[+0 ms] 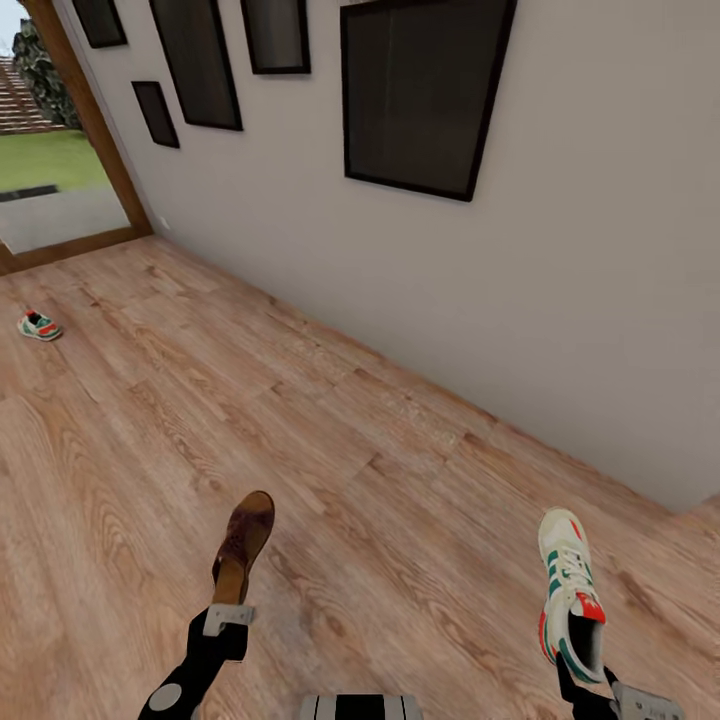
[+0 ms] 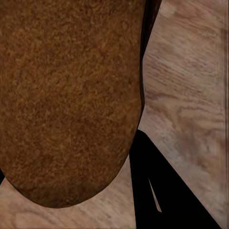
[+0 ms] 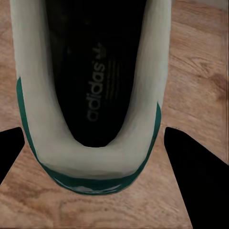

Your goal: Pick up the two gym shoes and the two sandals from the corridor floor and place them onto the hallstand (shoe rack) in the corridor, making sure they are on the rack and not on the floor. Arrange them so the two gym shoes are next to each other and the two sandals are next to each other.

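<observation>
Wood-grain corridor floor [image 1: 330,430] runs ahead of me along a pale wall hung with dark frames, toward an open doorway with grass beyond; no shoe rack is in sight from where I am looking.

My left gripper [image 1: 228,618] carries one sandal [image 1: 243,545], gripped at its heel end with the toe pointing away from me; from the left wrist camera the brown sandal [image 2: 67,95] hangs clear above the planks beside one dark finger [image 2: 162,191], so I read that pincer as closed on it.

My right gripper [image 1: 588,690] has one gym shoe [image 1: 570,595] by the heel, toe forward; the right wrist camera looks down into the open collar of that gym shoe [image 3: 90,157], with the dark fingers [image 3: 200,186] standing either side of the heel. Whether the pads actually press the shoe I cannot see, but it hangs off the floor, so I take it as held.

A second gym shoe [image 1: 39,325] lies well apart, far off on the floor near the doorway.

I judge both loads light; the sneaker's padded heel should squash a little and hold well, though a grip that far back lets the toe sag and swing when I turn the base. The sandal looks flatter and stiffer, so it could slide out; its heel edge or wide strap seems the surest place to hold.
</observation>
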Motion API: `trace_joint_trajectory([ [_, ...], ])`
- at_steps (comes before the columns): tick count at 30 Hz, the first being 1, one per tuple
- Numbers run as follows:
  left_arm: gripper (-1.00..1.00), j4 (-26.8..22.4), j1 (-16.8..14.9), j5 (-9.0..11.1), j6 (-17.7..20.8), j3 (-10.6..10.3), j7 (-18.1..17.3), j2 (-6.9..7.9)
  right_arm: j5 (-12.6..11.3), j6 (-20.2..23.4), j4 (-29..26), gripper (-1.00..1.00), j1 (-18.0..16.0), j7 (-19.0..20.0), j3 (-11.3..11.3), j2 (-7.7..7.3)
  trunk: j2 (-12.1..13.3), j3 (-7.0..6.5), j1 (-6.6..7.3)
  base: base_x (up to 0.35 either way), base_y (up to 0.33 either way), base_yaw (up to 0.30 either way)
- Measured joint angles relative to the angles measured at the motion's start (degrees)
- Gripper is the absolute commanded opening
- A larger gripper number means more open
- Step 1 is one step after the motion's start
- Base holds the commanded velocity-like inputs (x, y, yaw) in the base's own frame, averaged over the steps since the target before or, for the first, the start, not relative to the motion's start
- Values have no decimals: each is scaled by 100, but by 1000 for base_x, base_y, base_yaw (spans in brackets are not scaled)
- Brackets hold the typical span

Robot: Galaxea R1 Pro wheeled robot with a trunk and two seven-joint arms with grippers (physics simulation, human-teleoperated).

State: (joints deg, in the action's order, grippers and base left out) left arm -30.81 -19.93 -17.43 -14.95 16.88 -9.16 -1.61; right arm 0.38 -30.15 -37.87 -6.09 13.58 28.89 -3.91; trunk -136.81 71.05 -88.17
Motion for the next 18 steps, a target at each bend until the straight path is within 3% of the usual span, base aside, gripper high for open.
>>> trace_joint_trajectory([
  [18,-100,-8,0,-4,0,-6,-51,-7,-21,-5,81,-100,1,-10,1,1,-39,1,-22,0,0,-296],
])
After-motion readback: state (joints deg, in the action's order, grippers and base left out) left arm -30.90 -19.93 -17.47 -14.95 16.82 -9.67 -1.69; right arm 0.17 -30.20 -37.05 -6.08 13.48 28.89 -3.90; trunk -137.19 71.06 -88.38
